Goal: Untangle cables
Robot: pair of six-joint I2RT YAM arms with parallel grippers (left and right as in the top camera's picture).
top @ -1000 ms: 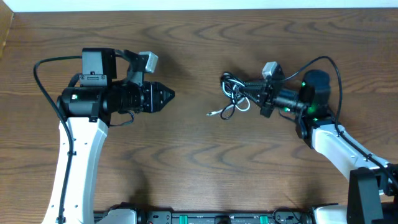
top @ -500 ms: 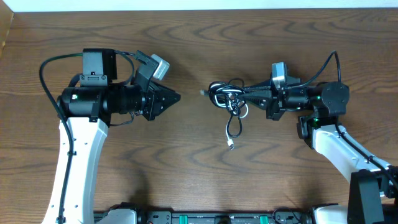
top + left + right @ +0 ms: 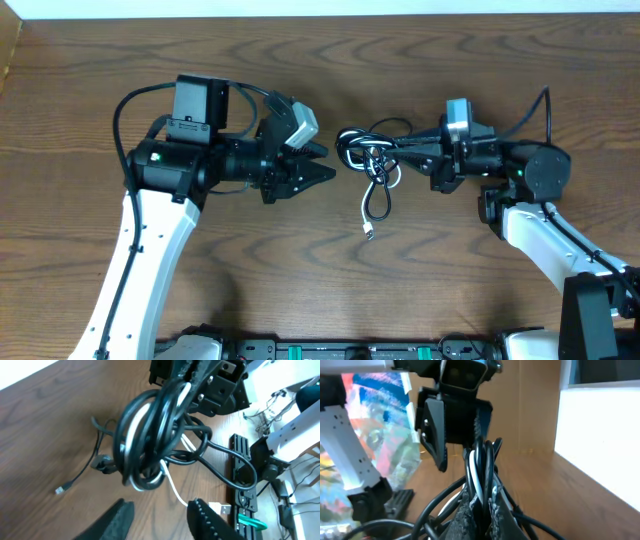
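A tangled bundle of thin, glossy cables [image 3: 366, 160], mostly black rubbery cords with one white cord [image 3: 175, 491] threaded through the loops, was gathered into a tight oval coil near the middle of the dark brown wood-grain table [image 3: 300, 60]. From the coil a loose white cord ran toward the near edge beside a narrow black loop and ended in a small white plug [image 3: 371, 232] over the bare wood.

The right gripper [image 3: 398, 152] was clamped on the right side of the coil. In the right wrist view its rough, grainy black pads [image 3: 462, 515] pinched several black strands and the white one upright between them. The right arm stretched leftward from its base at the right edge, its forearm and wrist roughly in line across the table.

The left gripper [image 3: 326, 163] pointed at the left side of the coil, just beside it and not touching, with its jaws spread apart. In the left wrist view its two dark, tapered fingers [image 3: 118, 519] stood wide at the bottom of the frame, with the coil ahead of the gap. The left arm's white link rose from the near edge, and its black forearm turned rightward toward the bundle.
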